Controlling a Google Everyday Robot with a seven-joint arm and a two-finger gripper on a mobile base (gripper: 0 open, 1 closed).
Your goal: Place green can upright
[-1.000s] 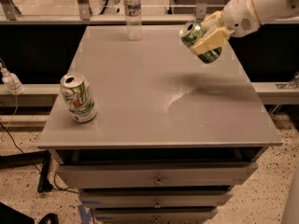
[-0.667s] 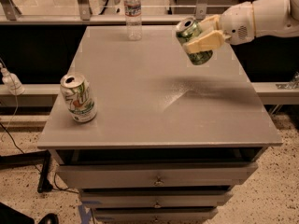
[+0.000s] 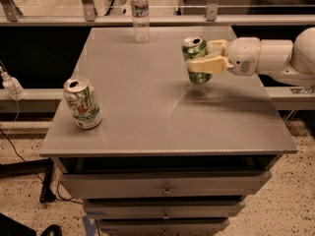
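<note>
The green can (image 3: pixel 195 51) is dark mottled green with a silver top. It hangs nearly upright, top up, over the right rear part of the grey table (image 3: pixel 142 87). Its base is just above the surface or touching it; I cannot tell which. My gripper (image 3: pixel 201 58) comes in from the right on a white arm (image 3: pixel 275 57). It is shut on the can's middle, with cream fingers (image 3: pixel 209 65) wrapped across its side.
A mostly white can with a green and red logo (image 3: pixel 82 103) stands upright at the table's left front. A clear water bottle (image 3: pixel 140 14) stands at the rear edge. Drawers (image 3: pixel 165 188) sit under the tabletop. A rail runs behind the table.
The arm has moved left and down toward the table with the green can. The can has turned from tilted to nearly upright.
</note>
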